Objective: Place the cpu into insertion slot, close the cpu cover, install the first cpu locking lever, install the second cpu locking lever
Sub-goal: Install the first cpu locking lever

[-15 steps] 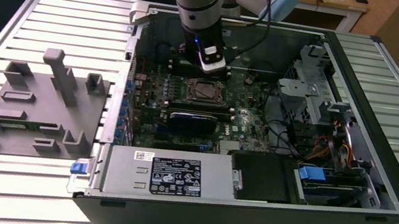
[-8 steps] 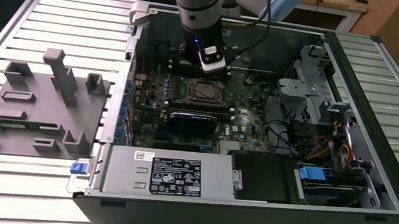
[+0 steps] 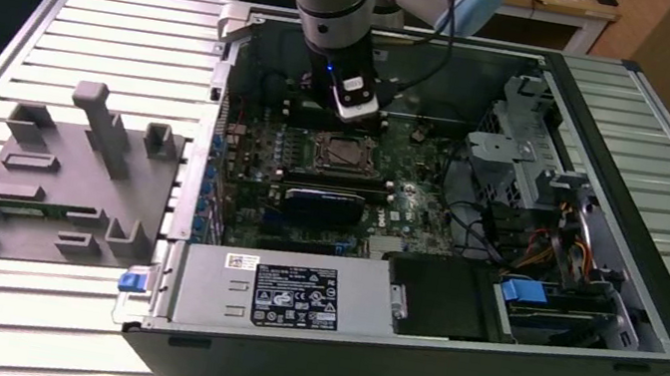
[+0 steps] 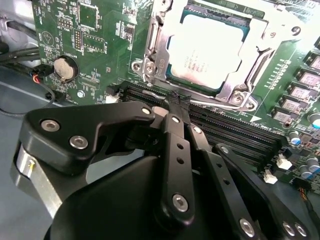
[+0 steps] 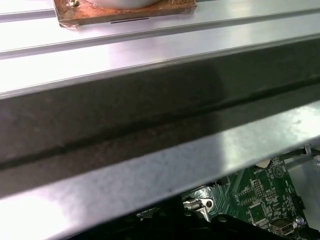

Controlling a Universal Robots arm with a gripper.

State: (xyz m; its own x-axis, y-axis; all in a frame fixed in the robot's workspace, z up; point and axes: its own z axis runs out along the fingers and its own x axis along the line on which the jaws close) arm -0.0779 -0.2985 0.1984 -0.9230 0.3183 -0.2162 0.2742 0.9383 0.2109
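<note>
The cpu (image 4: 207,50), with its silver-grey top, lies in the insertion slot (image 3: 343,154) on the green board. The cpu cover (image 4: 161,35), a metal frame with a square window, lies flat around the chip. In the second wrist view my gripper (image 4: 178,100) is shut, its black fingertips (image 4: 175,122) pressed together with nothing seen between them. They hover just off the socket's edge, over the long memory slots (image 4: 235,130). In the exterior view the gripper (image 3: 357,116) hangs inside the open case just behind the socket. I cannot tell how the locking levers stand.
The open computer case (image 3: 626,224) lies on a slatted metal table (image 3: 106,21). A power supply (image 3: 278,290) sits at the front, a drive cage (image 3: 540,170) and cables on the exterior view's right. A grey fixture block (image 3: 67,176) lies outside the case. A coin battery (image 4: 65,67) sits on the board.
</note>
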